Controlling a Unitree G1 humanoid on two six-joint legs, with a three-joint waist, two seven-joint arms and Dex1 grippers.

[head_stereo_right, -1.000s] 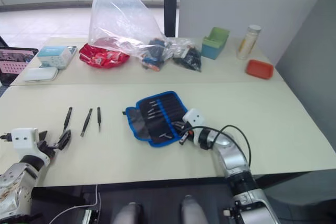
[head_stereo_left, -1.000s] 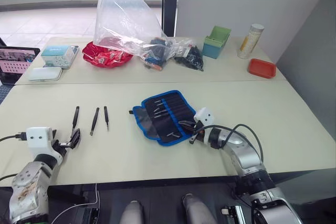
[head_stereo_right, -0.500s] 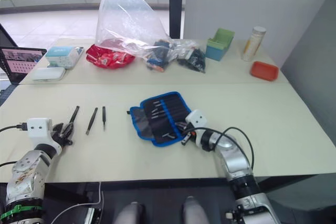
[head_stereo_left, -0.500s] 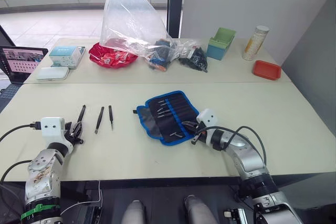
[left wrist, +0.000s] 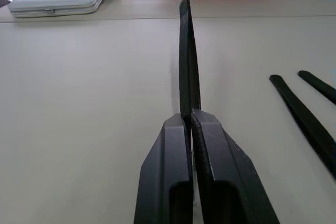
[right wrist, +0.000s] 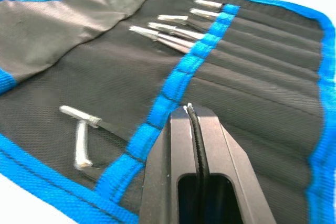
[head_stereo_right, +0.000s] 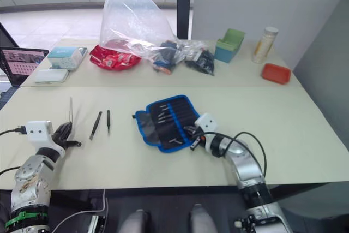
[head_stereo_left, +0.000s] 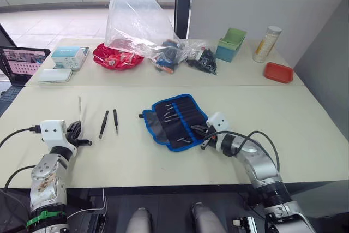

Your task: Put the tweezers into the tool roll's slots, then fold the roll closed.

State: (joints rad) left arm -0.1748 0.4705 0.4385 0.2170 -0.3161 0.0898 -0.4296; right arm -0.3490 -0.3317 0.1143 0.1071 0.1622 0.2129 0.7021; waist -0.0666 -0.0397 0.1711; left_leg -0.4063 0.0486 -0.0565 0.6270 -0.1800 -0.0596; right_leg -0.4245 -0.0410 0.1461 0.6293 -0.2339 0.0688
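Left eye view | left gripper (head_stereo_left: 79, 133) clamped on one tweezer (head_stereo_left: 79, 108), now lifted upright near table's left edge | right gripper (right wrist: 195, 124) pinched together on tool roll (head_stereo_left: 177, 119) mid-table | two tweezers (head_stereo_left: 109, 122) remain.

Tool roll (head_stereo_left: 175, 120) lies open mid-table, two loose tweezers (head_stereo_left: 108, 122) well apart to its left, side by side. Left gripper (head_stereo_left: 78, 135) left of those, holding a third tweezer (head_stereo_left: 79, 109) upright; right gripper (head_stereo_left: 203, 137) at the roll's right edge. Behind, on the far table (head_stereo_left: 234, 72): plastic bag (head_stereo_left: 139, 23), green bin (head_stereo_left: 230, 44).
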